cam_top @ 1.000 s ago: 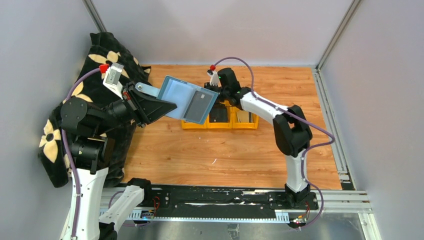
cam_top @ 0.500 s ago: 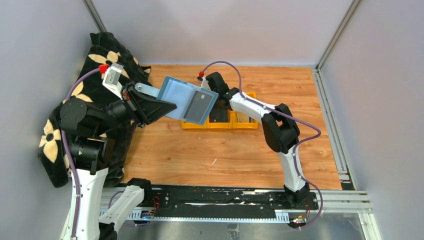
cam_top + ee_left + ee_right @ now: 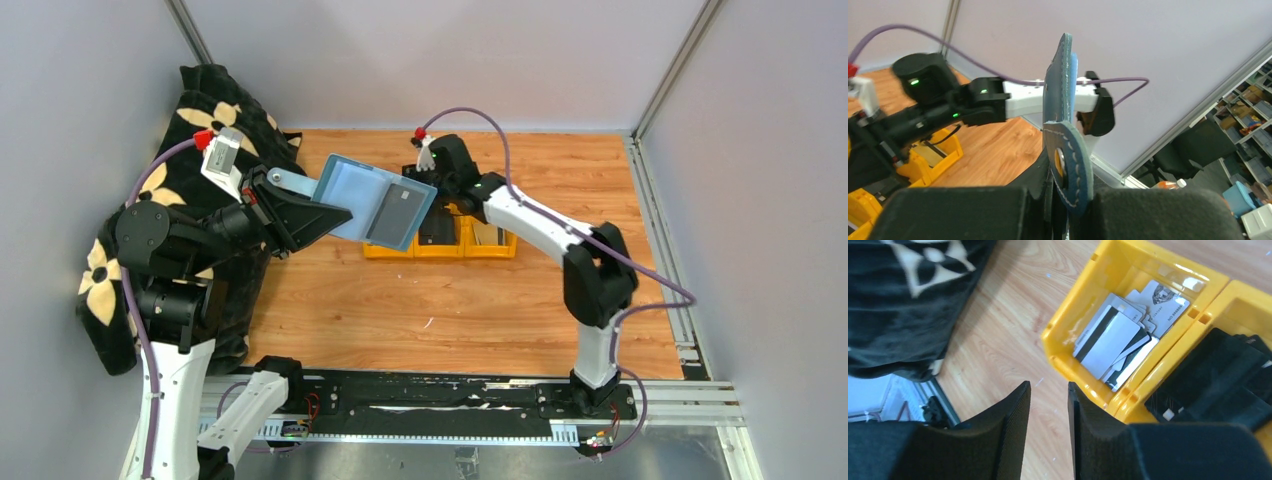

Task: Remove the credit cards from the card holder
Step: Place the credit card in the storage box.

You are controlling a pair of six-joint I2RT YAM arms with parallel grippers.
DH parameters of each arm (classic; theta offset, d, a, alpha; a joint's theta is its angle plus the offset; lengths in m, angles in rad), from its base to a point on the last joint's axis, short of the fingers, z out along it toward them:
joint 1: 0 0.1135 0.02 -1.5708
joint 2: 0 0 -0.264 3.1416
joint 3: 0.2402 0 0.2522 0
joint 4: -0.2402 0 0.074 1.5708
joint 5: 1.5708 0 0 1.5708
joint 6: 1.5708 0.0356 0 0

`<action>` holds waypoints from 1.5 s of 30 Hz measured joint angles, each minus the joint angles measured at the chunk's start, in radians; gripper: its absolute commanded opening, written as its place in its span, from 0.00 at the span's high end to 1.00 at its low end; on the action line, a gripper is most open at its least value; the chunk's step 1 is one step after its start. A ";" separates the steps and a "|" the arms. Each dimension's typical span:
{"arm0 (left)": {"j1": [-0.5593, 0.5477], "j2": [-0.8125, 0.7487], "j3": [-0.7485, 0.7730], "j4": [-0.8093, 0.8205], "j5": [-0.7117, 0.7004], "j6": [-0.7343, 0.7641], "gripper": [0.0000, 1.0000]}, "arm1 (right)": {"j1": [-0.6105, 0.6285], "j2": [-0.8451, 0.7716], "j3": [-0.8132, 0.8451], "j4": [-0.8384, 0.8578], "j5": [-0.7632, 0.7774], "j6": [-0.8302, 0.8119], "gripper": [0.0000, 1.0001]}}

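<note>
My left gripper (image 3: 335, 215) is shut on the card holder (image 3: 352, 190), a teal wallet held open and raised above the table, pale blue inside. A silvery-grey credit card (image 3: 393, 211) sits in its right half. In the left wrist view the holder (image 3: 1064, 75) is edge-on, its strap tab (image 3: 1073, 172) with the round snap between my fingers. My right gripper (image 3: 425, 176) is just behind the holder's far right edge. In the right wrist view it (image 3: 1049, 390) is open and empty over the wood floor.
A row of three yellow bins (image 3: 478, 249) stands under and behind the holder. The left bin (image 3: 1068, 315) holds several loose cards (image 3: 1113, 340); the middle bin (image 3: 1148, 395) holds black items. A black flowered blanket (image 3: 215, 120) covers the left side.
My right gripper swung left toward the holder, then drew back to the right, and its elbow moved right. The left arm and holder have hardly moved.
</note>
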 measured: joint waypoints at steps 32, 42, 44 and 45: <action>0.000 0.004 -0.023 0.127 0.037 -0.142 1.00 | 0.040 -0.762 -0.779 1.442 -0.419 0.608 0.56; 0.000 0.005 -0.023 0.127 0.038 -0.144 1.00 | 0.079 -0.768 -0.708 1.293 -0.380 0.530 0.90; 0.000 0.005 -0.023 0.127 0.038 -0.145 1.00 | 0.080 -0.772 -0.707 1.266 -0.371 0.517 0.93; 0.000 0.005 -0.023 0.127 0.039 -0.147 1.00 | 0.082 -0.774 -0.707 1.255 -0.368 0.511 0.94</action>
